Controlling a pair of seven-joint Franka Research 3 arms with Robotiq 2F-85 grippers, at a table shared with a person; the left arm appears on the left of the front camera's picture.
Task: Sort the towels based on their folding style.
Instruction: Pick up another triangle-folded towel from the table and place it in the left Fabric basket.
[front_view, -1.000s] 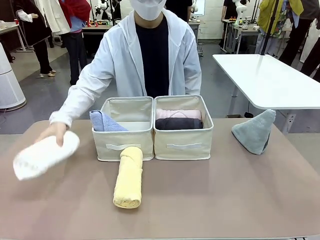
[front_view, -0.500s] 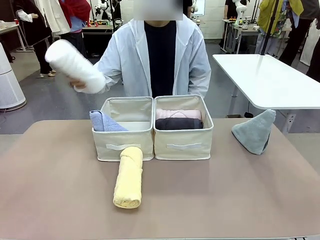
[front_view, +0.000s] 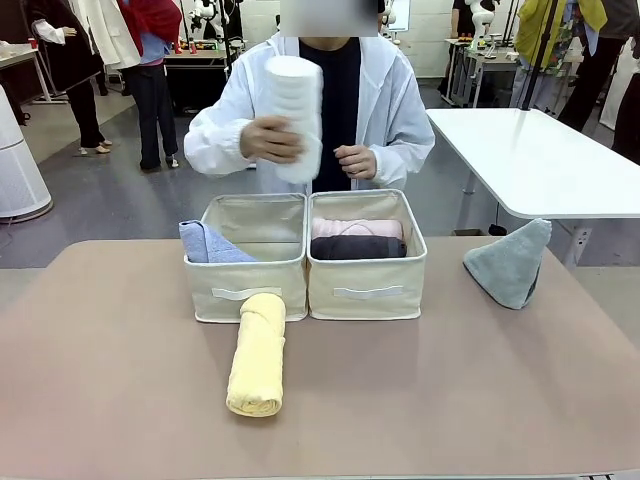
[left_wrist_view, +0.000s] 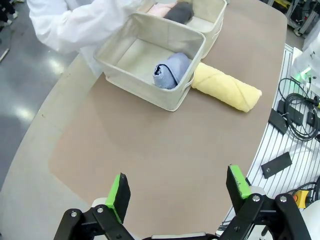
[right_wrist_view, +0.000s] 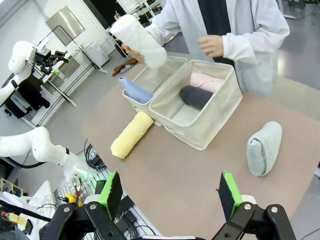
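The person's hand (front_view: 268, 140) holds a white towel roll (front_view: 293, 112) upright in the air above the two bins, also the white roll (right_wrist_view: 138, 41). A pale yellow roll (front_view: 258, 353) lies on the table in front of the left bin (front_view: 246, 285), which holds a light blue fold (front_view: 206, 244). The right bin (front_view: 367, 285) holds a pink roll (front_view: 357, 228) and a charcoal roll (front_view: 358, 248). A grey-green cone fold (front_view: 511, 263) rests at the table's right. My left gripper (left_wrist_view: 177, 192) hovers open over bare table. My right gripper (right_wrist_view: 167, 192) is open too, well short of the bins.
The brown table (front_view: 420, 390) has free room on its left and front. A white table (front_view: 540, 160) stands behind at the right. Cables and black boxes (left_wrist_view: 292, 122) lie beside the table edge in the left wrist view.
The person lifted the white roll off the table's left side, swung it up and across, and now holds it upright above the bins. Neither gripper has visibly moved.
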